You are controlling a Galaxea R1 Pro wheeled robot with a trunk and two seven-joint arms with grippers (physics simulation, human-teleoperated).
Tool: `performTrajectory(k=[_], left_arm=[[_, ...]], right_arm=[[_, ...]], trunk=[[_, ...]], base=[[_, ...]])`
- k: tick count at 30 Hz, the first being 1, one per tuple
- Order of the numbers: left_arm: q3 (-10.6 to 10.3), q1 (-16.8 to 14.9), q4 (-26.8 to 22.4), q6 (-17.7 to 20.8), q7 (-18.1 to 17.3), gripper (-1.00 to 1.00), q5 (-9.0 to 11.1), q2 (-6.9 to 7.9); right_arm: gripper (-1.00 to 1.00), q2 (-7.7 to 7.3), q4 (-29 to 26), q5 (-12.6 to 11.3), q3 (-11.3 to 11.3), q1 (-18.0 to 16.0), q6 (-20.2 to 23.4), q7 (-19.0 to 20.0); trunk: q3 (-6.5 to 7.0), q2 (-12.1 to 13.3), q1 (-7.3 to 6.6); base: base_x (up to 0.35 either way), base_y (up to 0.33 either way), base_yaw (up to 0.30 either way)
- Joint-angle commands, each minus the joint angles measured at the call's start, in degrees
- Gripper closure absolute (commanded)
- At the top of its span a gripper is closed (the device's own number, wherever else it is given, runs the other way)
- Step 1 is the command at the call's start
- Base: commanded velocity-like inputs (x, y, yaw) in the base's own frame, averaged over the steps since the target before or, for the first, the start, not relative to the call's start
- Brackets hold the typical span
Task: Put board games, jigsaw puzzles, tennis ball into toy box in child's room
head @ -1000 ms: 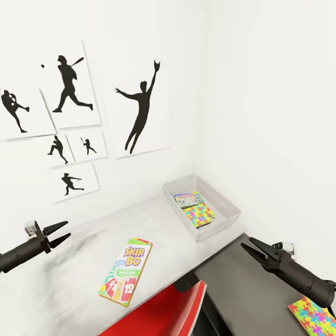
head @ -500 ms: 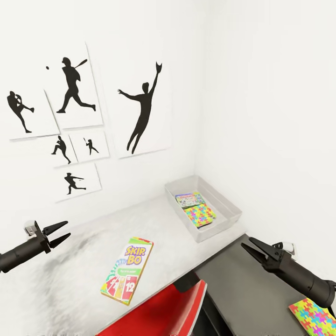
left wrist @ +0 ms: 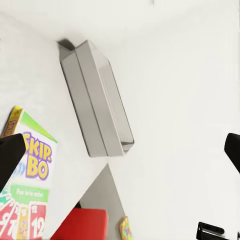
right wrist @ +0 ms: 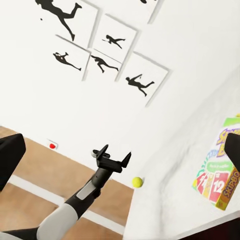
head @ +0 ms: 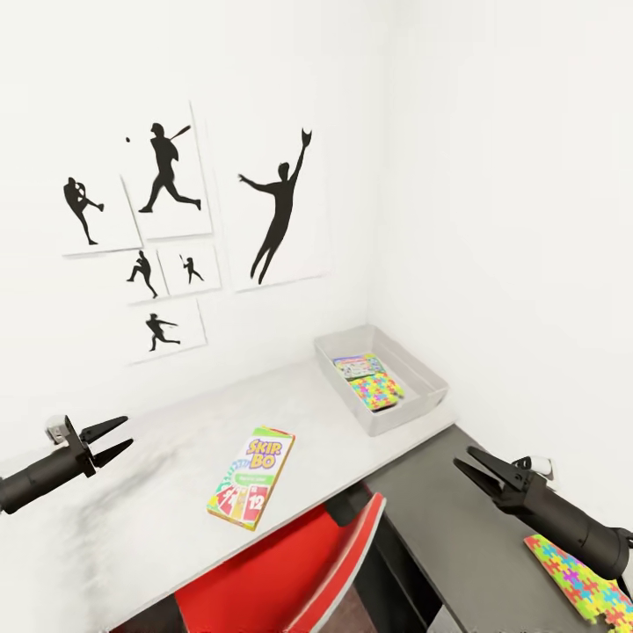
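Note:
The grey toy box (head: 420,378) stands on the white table (head: 158,492) in the corner, holding a small board game (head: 358,365) and a colourful jigsaw (head: 376,389). A Skip-Bo game box (head: 252,476) lies flat on the table near its front edge. Another jigsaw (head: 580,576) lies on the dark grey surface at the lower right. The tennis ball (right wrist: 137,182) rests near the table's edge in the right wrist view. My left gripper (head: 110,441) hangs open over the table's left part, my right gripper (head: 472,470) open over the dark surface, both empty.
A red chair (head: 290,571) is pushed under the table's front edge, below the Skip-Bo box. Baseball silhouette pictures (head: 167,237) hang on the wall behind the table. White walls close in the corner behind the toy box. The dark grey surface (head: 457,545) adjoins the table at the right.
The whole head view has shifted: wall pictures, table and toy box slid and look smaller, so the camera has moved. Both grippers stay open in the same pose.

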Motion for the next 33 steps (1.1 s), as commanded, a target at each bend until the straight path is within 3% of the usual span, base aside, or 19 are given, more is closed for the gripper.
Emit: performTrajectory(k=[1, 33], left_arm=[[0.0, -0.1, 0.0, 0.5, -0.1, -1.00, 0.0, 0.00], [0.0, -0.1, 0.0, 0.5, -0.1, -1.00, 0.0, -0.30]], right_arm=[[-1.00, 0.00, 0.0, 0.2, -0.1, -0.1, 0.2, 0.3], [-1.00, 0.00, 0.0, 0.2, -0.2, -0.1, 0.2, 0.3]], trunk=[[-0.03, -0.1, 0.03], [2.93, -0.1, 0.03]], base=[[-0.063, 0.000, 0.069], [-0.005, 0.000, 0.093]])
